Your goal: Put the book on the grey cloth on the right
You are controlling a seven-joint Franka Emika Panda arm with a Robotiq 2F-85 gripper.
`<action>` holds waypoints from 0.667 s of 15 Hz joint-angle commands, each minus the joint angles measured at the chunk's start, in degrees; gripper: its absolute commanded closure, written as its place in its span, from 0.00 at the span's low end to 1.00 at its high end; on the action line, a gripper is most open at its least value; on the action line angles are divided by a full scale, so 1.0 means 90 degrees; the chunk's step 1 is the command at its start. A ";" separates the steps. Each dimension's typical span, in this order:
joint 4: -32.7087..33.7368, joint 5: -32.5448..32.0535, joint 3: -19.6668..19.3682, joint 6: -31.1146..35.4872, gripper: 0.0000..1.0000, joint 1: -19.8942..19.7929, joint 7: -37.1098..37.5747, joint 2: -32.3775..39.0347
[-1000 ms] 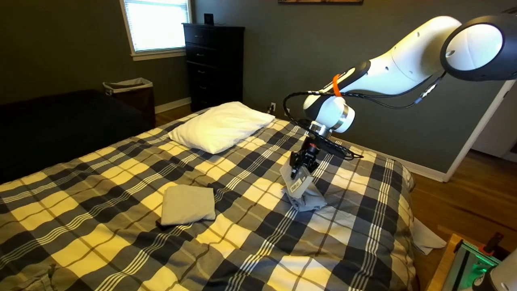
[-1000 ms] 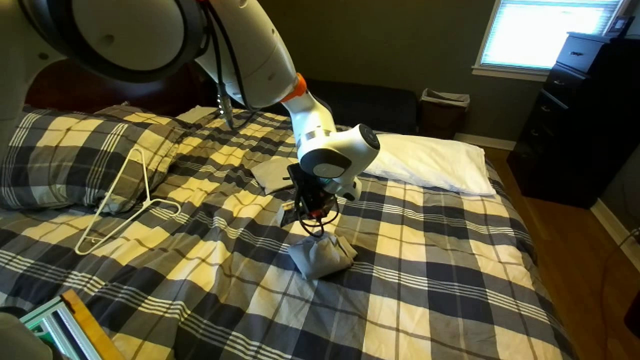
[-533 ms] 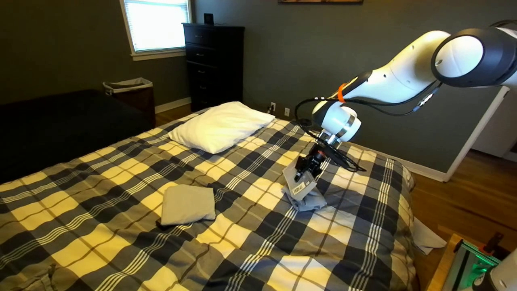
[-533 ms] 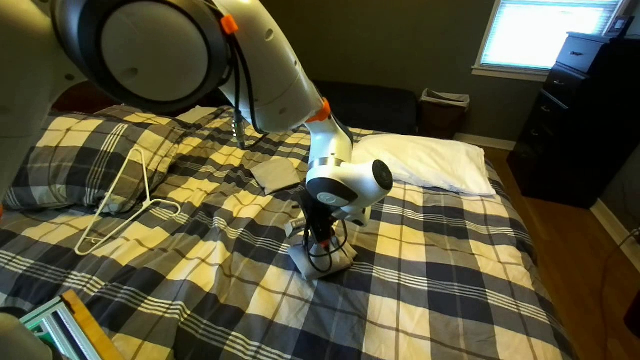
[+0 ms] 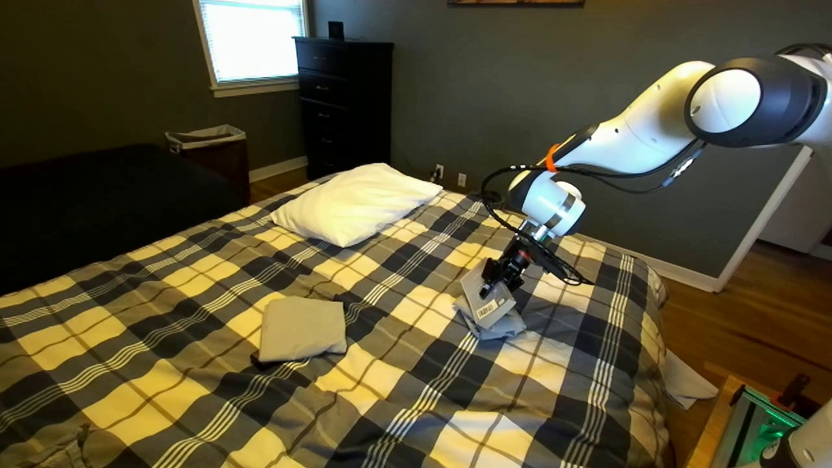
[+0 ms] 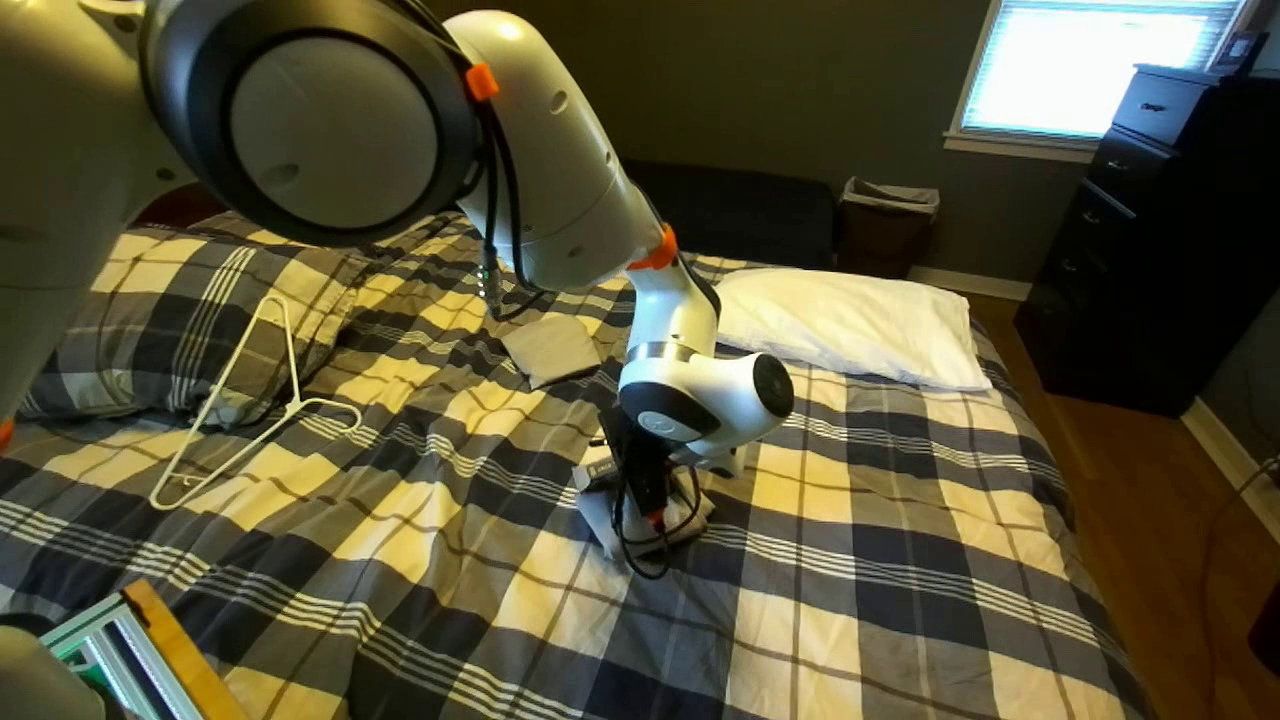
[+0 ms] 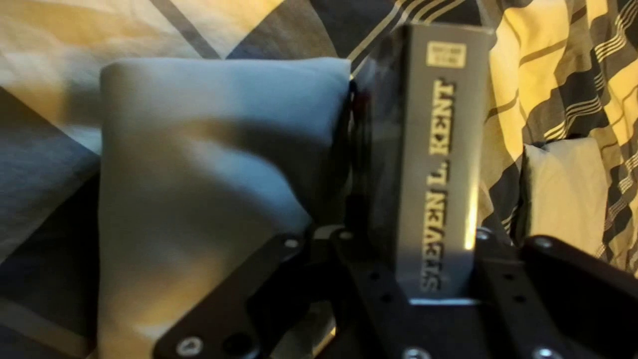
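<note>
The book (image 5: 495, 311) is grey with a barcode, and its spine with lettering faces the camera in the wrist view (image 7: 443, 149). My gripper (image 5: 497, 281) is shut on the book, with a finger on each side of it, and holds it tilted. A folded, bluish-grey cloth (image 5: 502, 328) lies just under the book's lower edge; it also shows in the wrist view (image 7: 214, 94), left of the book. I cannot tell whether book and cloth touch. In an exterior view the arm partly hides the book (image 6: 597, 468) and the cloth (image 6: 603, 522).
A second grey folded cloth (image 5: 303, 329) lies on the plaid bed (image 5: 390, 383). A white pillow (image 5: 357, 201) lies toward the far edge. A white hanger (image 6: 292, 408) and a plaid pillow (image 6: 180, 310) show in an exterior view.
My gripper has moved down with the book in it, and to the right in both exterior views. The book's lower edge now overlaps the cloth below it. The cloths have not moved.
</note>
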 commanded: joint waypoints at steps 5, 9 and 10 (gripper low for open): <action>0.0314 -0.0053 -0.0269 -0.0316 0.43 0.0049 0.0328 0.0373; 0.0264 -0.0071 -0.0457 0.0305 0.22 0.0290 0.0998 0.0344; 0.0194 -0.0094 -0.0513 0.0555 0.13 0.0360 0.1200 0.0270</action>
